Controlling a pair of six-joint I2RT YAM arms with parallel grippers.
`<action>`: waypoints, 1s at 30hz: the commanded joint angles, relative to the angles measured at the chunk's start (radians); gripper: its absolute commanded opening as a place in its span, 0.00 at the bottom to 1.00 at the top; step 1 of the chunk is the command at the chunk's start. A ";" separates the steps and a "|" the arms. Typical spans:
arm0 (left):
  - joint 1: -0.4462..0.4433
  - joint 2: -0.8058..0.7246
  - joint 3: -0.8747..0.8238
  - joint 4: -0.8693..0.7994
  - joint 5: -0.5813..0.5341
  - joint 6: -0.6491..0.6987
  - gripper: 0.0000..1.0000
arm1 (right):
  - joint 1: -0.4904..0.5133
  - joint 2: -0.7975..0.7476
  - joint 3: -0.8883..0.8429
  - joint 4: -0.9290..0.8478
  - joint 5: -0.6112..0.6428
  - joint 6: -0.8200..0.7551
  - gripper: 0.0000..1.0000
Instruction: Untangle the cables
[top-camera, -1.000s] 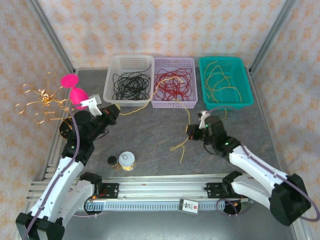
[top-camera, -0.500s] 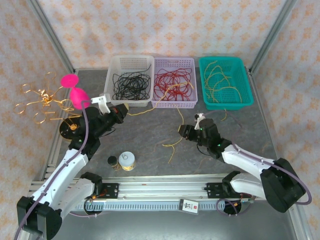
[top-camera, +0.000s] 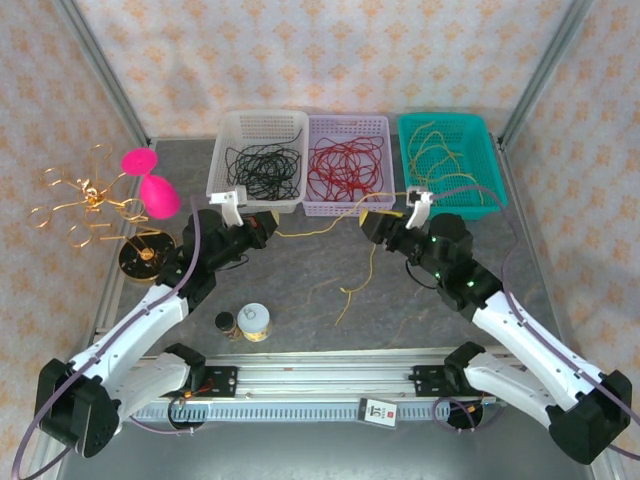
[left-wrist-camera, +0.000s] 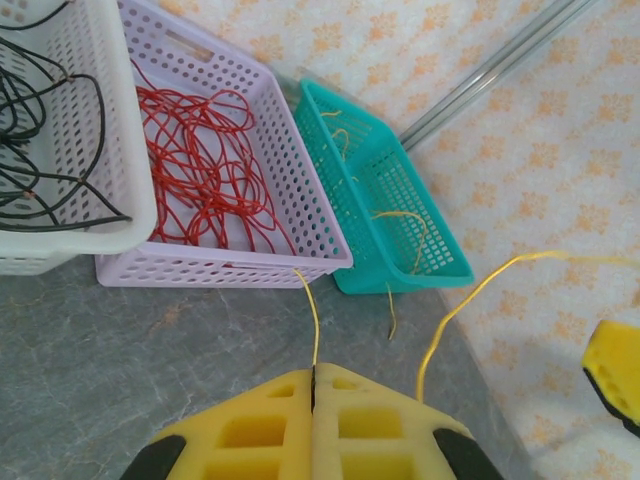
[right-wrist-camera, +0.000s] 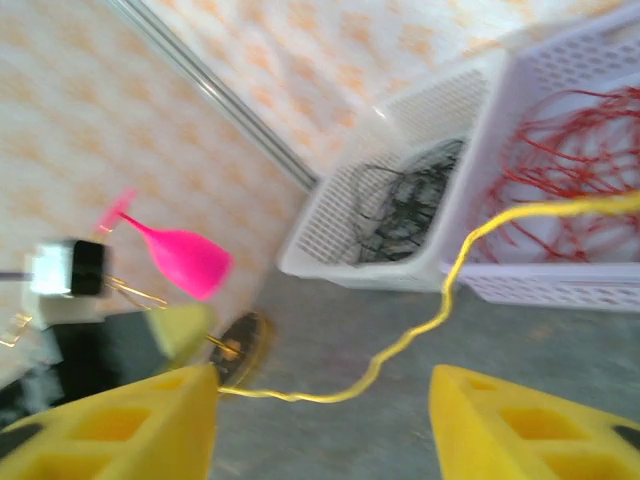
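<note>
the left wrist view shows the left gripper (left-wrist-camera: 312, 385) pinched tight on a yellow cable (left-wrist-camera: 314, 325), a grip too small to make out from above. the right wrist view shows the right gripper (right-wrist-camera: 325, 385) spread wide, with the cable crossing the gap and touching neither finger. from above, the cable spans between both grippers just before the lilac basket (top-camera: 347, 205) at 12 o'clock, and a loose tail drops toward 6 onto bare table (top-camera: 290, 285). two jars (top-camera: 255, 322) sit at 7. half a second ago the right gripper sat nearer 6 and the cable hung slacker
</note>
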 joint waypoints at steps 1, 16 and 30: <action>-0.019 0.007 0.030 0.087 -0.038 -0.016 0.00 | 0.003 0.059 -0.091 0.267 -0.074 0.215 0.62; -0.052 0.019 0.018 0.138 -0.116 -0.083 0.00 | 0.106 0.282 -0.202 0.636 0.138 0.538 0.63; -0.073 0.030 0.026 0.145 -0.120 -0.099 0.00 | 0.132 0.473 -0.103 0.734 0.189 0.450 0.25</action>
